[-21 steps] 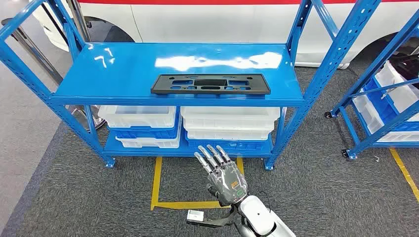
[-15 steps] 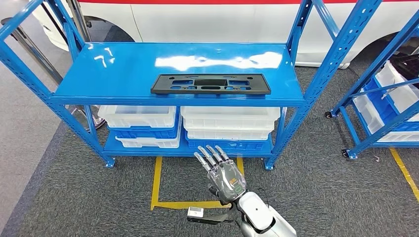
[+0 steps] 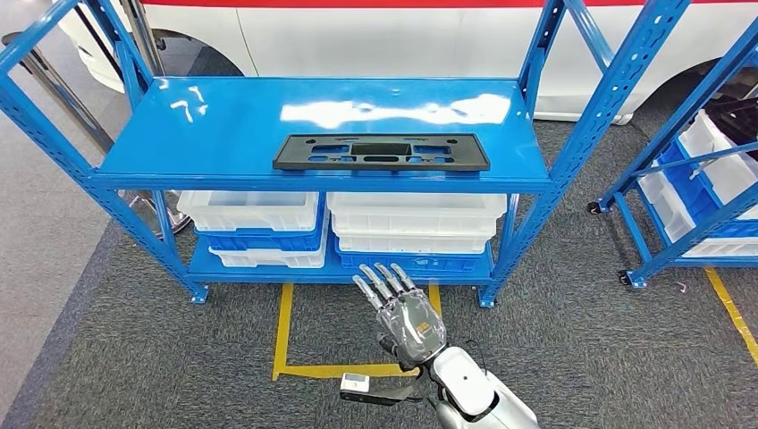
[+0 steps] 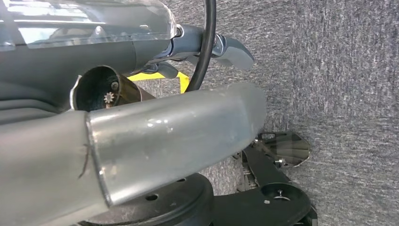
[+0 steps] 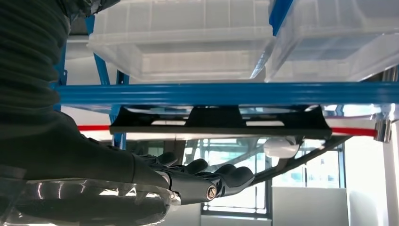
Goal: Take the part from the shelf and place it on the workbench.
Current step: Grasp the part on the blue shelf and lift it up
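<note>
– Where is the right hand (image 3: 407, 315)?

– It is out in front of the shelf rack (image 3: 322, 174), low down, over the grey carpet (image 3: 179, 357). Its fingers (image 3: 383, 281) are straight, a little apart, and hold nothing. They point at the rack.

– And the left hand?

– I cannot tell what it is doing.

– Where is the part?

– The black plastic part (image 3: 382, 152) lies flat on the rack's top board, near the front edge and a bit toward the right side. The hand does not touch it.

– What else is there?

– White bins (image 3: 416, 219) and blue bins (image 3: 268, 241) sit on the bottom board. Yellow tape (image 3: 284, 331) marks the carpet in front. A white car (image 3: 384, 36) stands behind the rack, and another blue rack (image 3: 697, 179) is off to the right.
</note>
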### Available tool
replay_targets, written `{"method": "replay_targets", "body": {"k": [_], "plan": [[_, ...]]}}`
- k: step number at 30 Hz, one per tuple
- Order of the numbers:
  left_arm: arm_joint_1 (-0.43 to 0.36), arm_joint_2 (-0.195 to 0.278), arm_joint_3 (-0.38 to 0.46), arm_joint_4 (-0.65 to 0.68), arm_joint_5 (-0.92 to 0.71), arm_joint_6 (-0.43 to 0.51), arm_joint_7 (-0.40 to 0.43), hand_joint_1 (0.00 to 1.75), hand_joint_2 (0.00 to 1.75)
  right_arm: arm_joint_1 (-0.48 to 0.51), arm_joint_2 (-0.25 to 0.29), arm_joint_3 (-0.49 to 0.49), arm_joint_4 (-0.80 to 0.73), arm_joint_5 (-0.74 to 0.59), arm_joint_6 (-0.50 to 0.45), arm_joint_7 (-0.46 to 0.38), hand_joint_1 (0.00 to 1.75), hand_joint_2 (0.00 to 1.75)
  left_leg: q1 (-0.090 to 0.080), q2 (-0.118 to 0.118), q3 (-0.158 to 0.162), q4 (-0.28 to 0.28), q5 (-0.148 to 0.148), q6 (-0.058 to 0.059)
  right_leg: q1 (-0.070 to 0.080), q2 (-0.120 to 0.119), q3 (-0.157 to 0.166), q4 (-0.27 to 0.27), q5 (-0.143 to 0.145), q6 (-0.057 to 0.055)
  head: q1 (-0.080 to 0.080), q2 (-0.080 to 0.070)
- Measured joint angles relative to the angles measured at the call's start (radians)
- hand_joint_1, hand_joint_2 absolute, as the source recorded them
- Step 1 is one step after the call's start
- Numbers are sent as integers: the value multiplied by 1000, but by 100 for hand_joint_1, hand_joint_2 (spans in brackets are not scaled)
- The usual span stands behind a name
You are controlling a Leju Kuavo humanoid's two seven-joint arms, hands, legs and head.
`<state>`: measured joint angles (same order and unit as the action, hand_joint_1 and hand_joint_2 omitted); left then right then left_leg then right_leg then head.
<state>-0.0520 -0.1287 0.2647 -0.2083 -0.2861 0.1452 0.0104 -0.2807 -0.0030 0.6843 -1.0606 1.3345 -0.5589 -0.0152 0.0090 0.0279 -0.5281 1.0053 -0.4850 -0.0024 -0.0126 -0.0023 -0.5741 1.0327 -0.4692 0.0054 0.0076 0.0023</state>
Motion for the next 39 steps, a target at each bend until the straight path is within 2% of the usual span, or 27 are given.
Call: {"method": "replay_targets", "body": {"k": [3, 8, 11, 12, 13, 14, 16, 17, 18, 20, 21, 22, 23, 26, 27, 28, 29, 31, 32, 33, 34, 35, 36, 37, 38, 39], "plan": [[0, 0, 0, 0, -11, 6, 5, 0, 0, -2, 0, 0, -16, 15, -39, 9, 0, 175, 0, 0, 0, 0, 0, 0, 0, 0, 0, 0, 0, 0, 0, 0], [0, 0, -1, 0, -34, 9, 2, 0, 0, -13, 0, 0, -61, 21, -42, 12, 0, 175, -2, -1, -5, 10, -4, 9, -7, -1, -1, -2, 3, 6, 0, 0], [0, -1, -2, 0, -46, 11, 3, 0, 0, -18, -1, 0, -87, 22, -39, 12, 0, 175, 2, 0, 1, -9, 4, 20, -4, -1, 2, -7, 3, 16, 0, 0], [0, -1, -3, 0, -49, 11, 4, 0, 0, -20, -1, 0, -95, 22, -38, 12, 0, 175, 5, 1, 8, -21, 9, 26, -3, -1, -3, 6, -7, 19, 1, 0], [-1, -2, -4, 0, -52, 12, 5, 0, 0, -23, -2, 0, -102, 22, -37, 12, 0, 175, 9, 2, 14, -30, 14, 30, -2, 0, -20, 42, -26, 22, 1, 0], [-1, -3, -6, 0, -55, 13, 6, 0, 0, -23, -4, 0, -106, 23, -36, 12, 0, 175, 10, 3, 17, -35, 16, 32, -4, 1, -48, 100, -52, 24, 1, 0], [-1, -3, -9, 1, -59, 13, 8, 0, 0, -22, -7, 0, -110, 23, -34, 12, 0, 175, 11, 3, 18, -34, 13, 34, -8, 1, -118, 224, -95, 30, 2, 0], [0, -3, -11, 2, -60, 12, 8, 0, 0, -20, -9, 0, -110, 23, -33, 12, 0, 175, 12, 2, 20, -33, 10, 33, -11, 1, -139, 251, -92, 33, 2, 0], [1, -4, -12, 2, -61, 12, 9, 0, 0, -19, -11, 0, -112, 24, -33, 12, 0, 175, 14, 1, 24, -31, 6, 30, -13, 1, -140, 239, -68, 35, 2, 0], [3, -5, -15, 2, -65, 12, 12, 0, 0, -21, -12, 0, -117, 24, -31, 12, 0, 175, 19, -1, 34, -22, -9, 19, -18, -2, -95, 127, 8, 38, 2, 0], [2, -5, -17, 3, -67, 12, 13, 0, 0, -23, -12, 1, -121, 24, -30, 12, 0, 175, 18, -1, 36, -16, -18, 11, -16, -5, -70, 70, 32, 38, 2, 0], [1, -5, -18, 3, -69, 12, 14, 0, 0, -26, -13, 1, -124, 24, -28, 12, 0, 175, 17, -2, 36, -11, -24, 3, -15, -7, -54, 32, 42, 32, 2, 0], [-1, -6, -19, 3, -71, 12, 14, 0, 0, -28, -13, 1, -126, 24, -25, 12, 0, 175, 15, -1, 34, -8, -29, -4, -12, -8, -48, 19, 36, 24, 3, 0], [-6, -8, -24, 4, -75, 11, 15, 0, 0, -34, -15, 2, -131, 24, -19, 11, 0, 175, 17, 1, 38, -8, -39, -21, -8, -1, -45, 14, 22, -2, 3, 0], [-7, -8, -25, 5, -77, 11, 15, 0, 0, -36, -15, 2, -132, 23, -18, 10, 0, 175, 18, -2, 34, 8, -50, -25, -9, 1, -39, 10, 19, -10, 2, 0], [-7, -8, -25, 5, -78, 11, 16, 0, 0, -40, -15, 3, -134, 22, -15, 9, 0, 175, 19, -6, 17, 46, -68, -27, -10, 2, -32, 7, 16, -17, 2, 0], [-7, -8, -25, 5, -79, 11, 16, 0, 0, -42, -14, 4, -135, 20, -13, 8, 0, 175, 19, -11, -16, 105, -92, -28, -10, 2, -26, 5, 13, -23, 2, 0], [-7, -8, -26, 5, -80, 11, 16, 0, 0, -46, -14, 8, -134, 16, -9, 6, 0, 175, 19, -17, -107, 248, -131, -27, -4, 4, -17, 5, 4, -31, 2, 0], [-5, -9, -26, 5, -81, 11, 16, 0, 0, -46, -13, 10, -134, 14, -7, 5, 0, 175, 18, -18, -142, 291, -128, -25, -1, 7, -11, 5, 0, -33, 1, 0], [-3, -9, -26, 5, -81, 11, 17, 0, 0, -47, -13, 12, -134, 12, -5, 5, 0, 175, 17, -18, -161, 297, -105, -21, 2, 10, -4, 5, -6, -34, 2, 0], [-1, -9, -26, 5, -82, 12, 17, 0, 0, -47, -13, 14, -134, 11, -4, 5, 0, 175, 15, -19, -158, 261, -61, -15, 4, 14, 6, 5, -12, -34, 1, 0], [0, -9, -26, 6, -82, 12, 18, 0, 0, -48, -12, 15, -134, 11, -3, 4, 0, 175, 12, -20, -142, 196, -9, -7, 6, 17, 16, 5, -19, -33, 1, 0], [0, -9, -26, 6, -82, 12, 18, 0, 0, -50, -11, 17, -134, 10, -2, 4, 0, 175, 7, -21, -121, 134, 30, 2, 9, 18, 24, 5, -26, -31, 2, 0], [-1, -8, -26, 6, -82, 12, 19, 0, 0, -51, -10, 18, -134, 9, -1, 4, 0, 175, 3, -22, -101, 80, 53, 11, 11, 20, 28, 6, -32, -27, 2, 0], [-3, -8, -26, 7, -83, 13, 19, 0, 0, -53, -9, 19, -133, 9, 0, 4, 0, 175, -1, -23, -89, 49, 58, 16, 11, 20, 29, 6, -36, -23, 2, 0], [-4, -8, -26, 7, -84, 13, 19, 0, 0, -54, -9, 19, -133, 9, 0, 4, 0, 175, -4, -24, -84, 38, 50, 18, 11, 20, 28, 4, -38, -17, 2, 0]]}}
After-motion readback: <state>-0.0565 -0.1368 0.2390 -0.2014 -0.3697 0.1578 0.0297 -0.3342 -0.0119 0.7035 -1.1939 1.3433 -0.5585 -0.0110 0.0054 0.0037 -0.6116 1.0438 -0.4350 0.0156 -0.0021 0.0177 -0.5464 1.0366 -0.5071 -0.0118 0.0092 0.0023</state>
